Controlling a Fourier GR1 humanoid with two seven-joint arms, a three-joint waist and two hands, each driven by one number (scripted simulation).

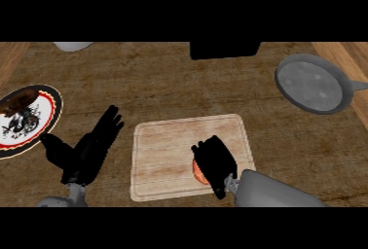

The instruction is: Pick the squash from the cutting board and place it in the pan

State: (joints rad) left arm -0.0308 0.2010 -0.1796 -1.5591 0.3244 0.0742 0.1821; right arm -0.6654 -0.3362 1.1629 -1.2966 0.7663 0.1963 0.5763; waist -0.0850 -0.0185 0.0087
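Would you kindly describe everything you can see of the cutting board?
The cutting board is a pale, wood-looking rectangle with rounded corners and a shallow groove running inside its edge. It lies flat on the brown counter, slightly turned, below the view's centre. The right hand rests over its lower right part, covering most of an orange squash lying there. The left hand stays off the board.

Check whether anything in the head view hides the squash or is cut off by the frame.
Head view: the right hand covers most of the squash, leaving an orange sliver at its left; the pan shows whole except its handle, which runs off the right edge; the dark box at the top is cropped.
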